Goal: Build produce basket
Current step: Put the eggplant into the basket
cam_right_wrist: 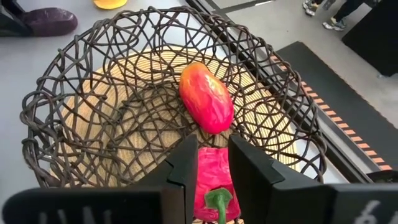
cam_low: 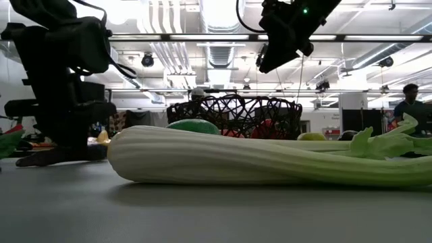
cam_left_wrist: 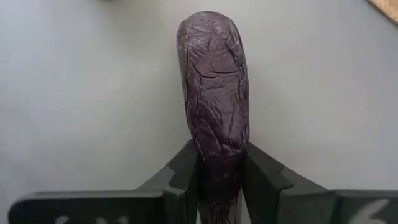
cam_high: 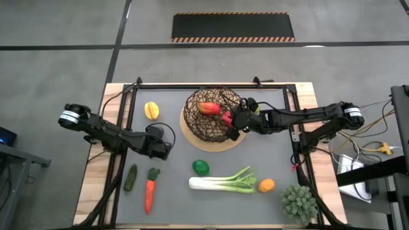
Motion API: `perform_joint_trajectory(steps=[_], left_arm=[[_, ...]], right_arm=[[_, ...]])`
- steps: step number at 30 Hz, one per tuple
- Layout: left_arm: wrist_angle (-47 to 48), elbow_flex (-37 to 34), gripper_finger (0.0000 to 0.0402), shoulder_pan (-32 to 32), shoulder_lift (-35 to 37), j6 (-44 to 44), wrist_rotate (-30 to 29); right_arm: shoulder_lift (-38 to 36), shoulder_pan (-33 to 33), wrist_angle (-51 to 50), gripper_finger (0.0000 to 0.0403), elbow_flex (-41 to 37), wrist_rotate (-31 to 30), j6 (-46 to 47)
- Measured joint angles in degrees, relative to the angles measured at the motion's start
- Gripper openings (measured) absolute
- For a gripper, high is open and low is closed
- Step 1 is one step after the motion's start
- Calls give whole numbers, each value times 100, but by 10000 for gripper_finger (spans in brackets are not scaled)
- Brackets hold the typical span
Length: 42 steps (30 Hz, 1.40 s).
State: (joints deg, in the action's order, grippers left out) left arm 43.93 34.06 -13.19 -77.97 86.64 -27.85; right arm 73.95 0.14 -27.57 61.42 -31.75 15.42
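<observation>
The dark woven basket (cam_high: 214,116) stands on a pale round disc (cam_high: 238,142); a red-orange fruit (cam_right_wrist: 206,97) lies inside. My right gripper (cam_right_wrist: 213,177) is shut on a red pepper (cam_right_wrist: 211,177) over the basket's right side, and shows above it in the low view (cam_low: 283,40). My left gripper (cam_left_wrist: 219,180) (cam_high: 163,148), left of the basket, is shut on the dark eggplant (cam_left_wrist: 212,81). A yellow pepper (cam_high: 151,110), cucumber (cam_high: 131,177), carrot (cam_high: 149,193), round green fruit (cam_high: 200,167), leek (cam_high: 223,183) and orange (cam_high: 266,185) lie on the grey mat. My left gripper pinches the eggplant's near end (cam_left_wrist: 217,155) between its two fingers. The fingers lie along the eggplant, which sticks out forward past them toward the table's far side. Whether it rests on the mat cannot be told. My right gripper pinches the red pepper's sides (cam_right_wrist: 210,167) between its two fingers, its green stem (cam_right_wrist: 217,200) toward the wrist. The fingers slant down from the table's right, and the pepper hangs clear above the basket's inside.
A spiky green plant (cam_high: 299,203) stands at the near right corner. A dark frame rail (cam_high: 211,85) runs along the table's far side and down both sides. People stand in the room beyond (cam_low: 410,101).
</observation>
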Motion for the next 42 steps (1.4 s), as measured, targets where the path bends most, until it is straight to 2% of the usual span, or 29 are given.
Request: perform_joint_trajectory(steps=[7,12,18,23,29,34,42], left_arm=[[1,62,72,-2,18,-24,-99],[15,299,72,-17,63,-414,-153],[37,746,72,-42,191,-1137,-673],[48,1090,73,-51,430,-1796,-1028],[-3,1382,73,-253,762,-2412,-1535],[-48,1466,73,-586,974,-2607,-1949],[-138,1464,73,-800,1060,-2689,-2237]], right_arm=[[0,0,-2,77,-16,0,-11],[0,0,4,69,-16,4,-115],[0,0,353,77,-19,29,-199],[0,0,605,101,-19,67,-239],[0,0,733,148,-16,120,-240],[0,0,738,191,-12,511,-199],[-2,0,879,234,-12,520,-230]])
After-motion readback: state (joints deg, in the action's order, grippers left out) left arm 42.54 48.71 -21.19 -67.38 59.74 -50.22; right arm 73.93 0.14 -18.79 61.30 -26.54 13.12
